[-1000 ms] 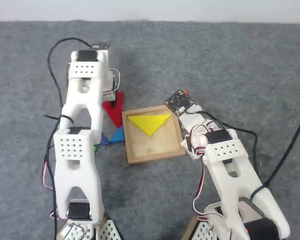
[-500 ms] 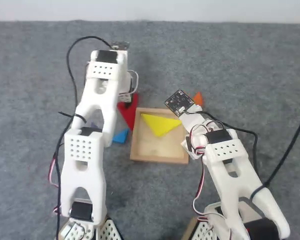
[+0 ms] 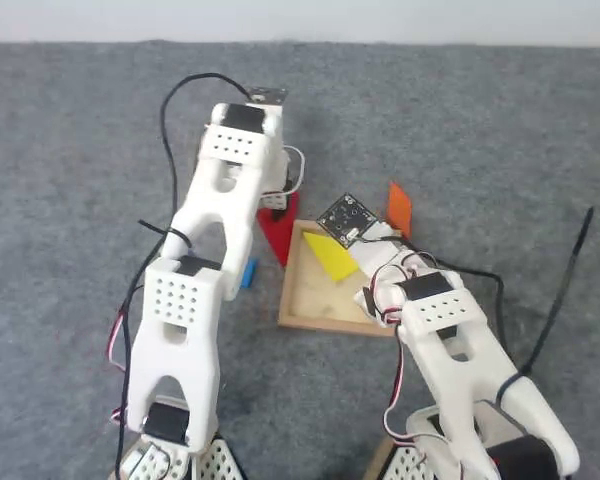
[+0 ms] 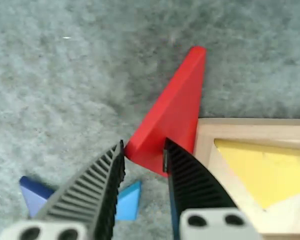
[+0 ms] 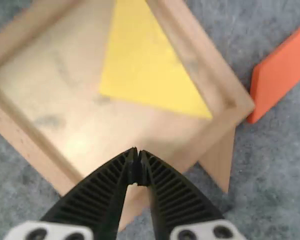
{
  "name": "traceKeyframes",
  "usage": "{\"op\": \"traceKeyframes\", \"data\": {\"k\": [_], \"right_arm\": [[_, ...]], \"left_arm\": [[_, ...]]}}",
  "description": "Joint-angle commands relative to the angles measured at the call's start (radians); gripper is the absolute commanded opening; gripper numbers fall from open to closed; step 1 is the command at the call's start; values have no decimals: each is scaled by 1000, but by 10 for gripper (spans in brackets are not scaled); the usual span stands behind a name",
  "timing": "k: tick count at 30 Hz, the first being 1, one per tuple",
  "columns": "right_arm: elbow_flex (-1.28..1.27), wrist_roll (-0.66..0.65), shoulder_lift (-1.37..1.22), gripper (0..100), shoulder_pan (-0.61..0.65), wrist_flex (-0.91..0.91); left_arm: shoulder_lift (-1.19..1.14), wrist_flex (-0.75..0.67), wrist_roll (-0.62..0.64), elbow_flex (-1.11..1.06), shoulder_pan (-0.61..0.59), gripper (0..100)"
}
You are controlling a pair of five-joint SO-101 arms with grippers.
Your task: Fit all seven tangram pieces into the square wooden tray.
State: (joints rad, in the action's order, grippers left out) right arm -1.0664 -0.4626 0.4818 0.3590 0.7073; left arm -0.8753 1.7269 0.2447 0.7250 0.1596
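One end effector (image 4: pixel 144 150) pinches the red triangle (image 4: pixel 176 112).

There is one square wooden tray (image 3: pixel 291 280). Six tangram pieces show: yellow triangle (image 3: pixel 330 256), red triangle (image 4: pixel 172 120), light-blue triangle (image 4: pixel 128 201), orange parallelogram (image 3: pixel 399 208), dark-blue piece (image 4: pixel 34 194), wood-coloured piece.

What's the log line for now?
left gripper: gripping red triangle corner | right gripper: shut over tray rim | yellow triangle: in tray
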Motion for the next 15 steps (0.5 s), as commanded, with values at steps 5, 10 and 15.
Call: {"op": "traceKeyframes", "data": {"k": [5, 10, 15], "right_arm": [[38, 166, 51, 9, -174, -77], [38, 193, 38, 9, -173, -79], [44, 269, -27, 9, -171, -82]], "left_arm": [[14, 26, 15, 5, 112, 82], [14, 26, 15, 5, 149, 81], [14, 15, 25, 5, 235, 81]]}}
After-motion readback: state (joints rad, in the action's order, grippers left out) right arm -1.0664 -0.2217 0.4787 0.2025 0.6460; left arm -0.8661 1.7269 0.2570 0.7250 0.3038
